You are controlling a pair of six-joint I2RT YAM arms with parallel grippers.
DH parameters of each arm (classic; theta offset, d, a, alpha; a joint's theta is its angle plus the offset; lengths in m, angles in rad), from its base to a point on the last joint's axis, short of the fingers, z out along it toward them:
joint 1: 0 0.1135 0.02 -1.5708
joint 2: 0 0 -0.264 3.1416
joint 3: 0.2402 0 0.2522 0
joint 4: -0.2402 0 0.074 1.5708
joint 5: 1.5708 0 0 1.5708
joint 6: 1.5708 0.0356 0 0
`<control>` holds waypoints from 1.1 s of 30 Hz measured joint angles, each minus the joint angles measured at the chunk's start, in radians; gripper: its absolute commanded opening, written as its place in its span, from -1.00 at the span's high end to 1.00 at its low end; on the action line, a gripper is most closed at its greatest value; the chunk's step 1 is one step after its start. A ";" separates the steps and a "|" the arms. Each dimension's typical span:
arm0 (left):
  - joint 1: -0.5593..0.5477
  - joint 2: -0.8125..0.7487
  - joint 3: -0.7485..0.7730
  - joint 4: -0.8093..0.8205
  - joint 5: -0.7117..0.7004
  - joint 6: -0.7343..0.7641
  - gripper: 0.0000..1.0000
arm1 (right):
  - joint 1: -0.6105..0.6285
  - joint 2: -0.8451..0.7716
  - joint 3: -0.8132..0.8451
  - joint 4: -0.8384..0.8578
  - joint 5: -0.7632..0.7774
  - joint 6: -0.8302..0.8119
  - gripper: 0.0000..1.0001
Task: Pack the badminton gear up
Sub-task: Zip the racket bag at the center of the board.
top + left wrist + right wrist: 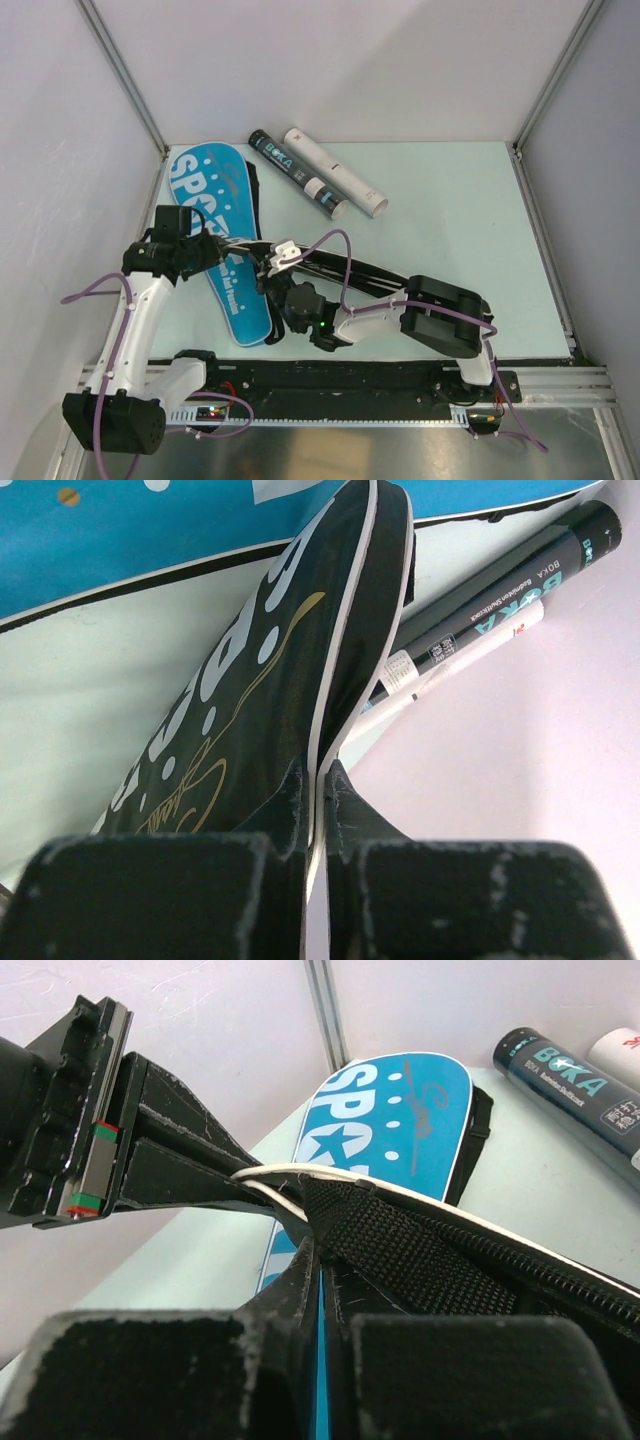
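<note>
On the pale green table [450, 220] the largest thing is the blue SPORT bag [205, 190]. It lies flat at the left side, with its wide end toward the back corner. Over its middle we see the held end of the black SPORT bag [250, 710], standing on its edge between the two arms. The left gripper [318, 780] is clamped on its white-piped rim, and the right gripper [320, 1260] is closed on the same rim just beside it, near a woven strap. We cannot tell what is inside either bag. At the back centre the black tube [298, 175] and the white tube [335, 172] lie side by side, touching; their contents are hidden.
</note>
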 measured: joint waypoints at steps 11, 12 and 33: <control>-0.010 0.003 0.003 -0.056 -0.005 0.003 1.00 | 0.025 -0.015 -0.105 0.056 -0.026 0.012 1.00; -0.011 0.006 0.007 -0.061 -0.006 0.003 1.00 | 0.027 -0.016 -0.114 0.066 -0.020 0.013 1.00; -0.024 0.021 0.057 -0.084 -0.062 0.010 1.00 | 0.031 -0.201 -0.340 0.074 0.058 0.004 1.00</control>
